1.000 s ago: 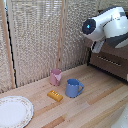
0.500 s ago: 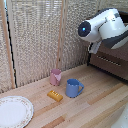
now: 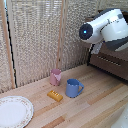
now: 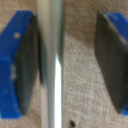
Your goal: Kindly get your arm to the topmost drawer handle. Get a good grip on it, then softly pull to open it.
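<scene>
1. The arm [image 3: 111, 29]: reaches over the dark drawer unit [image 3: 111, 62] at the exterior view's right, placed to address its upper front.
2. The gripper [image 4: 67, 60]: fingers apart, dark pads [image 4: 29, 65] standing either side of the handle, a stance suited to closing across it.
3. The handle [image 4: 51, 60]: a pale metal bar between the pads, nearer one pad; not yet clamped.
4. Table [image 3: 95, 107]: bears a pink cup [image 3: 55, 76], blue mug [image 3: 73, 88], yellow block [image 3: 55, 95] and plate [image 3: 14, 111], well apart from the work.
</scene>
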You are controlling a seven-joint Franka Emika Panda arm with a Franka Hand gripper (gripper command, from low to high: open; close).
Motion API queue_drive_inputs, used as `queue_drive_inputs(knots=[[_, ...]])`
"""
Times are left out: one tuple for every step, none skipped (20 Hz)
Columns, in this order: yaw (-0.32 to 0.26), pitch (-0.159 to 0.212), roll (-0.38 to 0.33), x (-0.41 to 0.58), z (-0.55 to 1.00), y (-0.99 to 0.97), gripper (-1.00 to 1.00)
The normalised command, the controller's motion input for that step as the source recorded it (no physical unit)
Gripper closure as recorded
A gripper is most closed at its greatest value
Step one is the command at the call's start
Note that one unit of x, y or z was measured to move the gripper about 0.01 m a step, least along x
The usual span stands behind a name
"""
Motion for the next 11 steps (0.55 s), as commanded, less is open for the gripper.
queue_drive_inputs(knots=[[-0.005,-0.007,0.0,0.077,0.0,0.09,-1.0],[-0.003,-0.019,0.0,0.117,-0.03,0.17,-1.0],[-0.002,-0.019,0.0,0.14,-0.12,0.22,-1.0],[-0.016,-0.018,0.0,0.169,-0.19,0.33,-1.0],[-0.032,-0.003,0.0,0.137,-0.25,0.38,-1.0],[-0.063,0.0,0.001,0.18,-0.32,0.48,-1.0],[-0.093,-0.016,0.02,0.174,-0.35,0.51,-1.0],[-0.107,-0.016,0.023,0.154,-0.39,0.66,-1.0],[-0.117,0.0,0.029,0.16,-0.38,0.73,-1.0],[-0.126,0.0,0.045,0.183,-0.33,0.71,-1.0],[-0.12,0.032,0.058,0.191,-0.17,0.61,-1.0]])
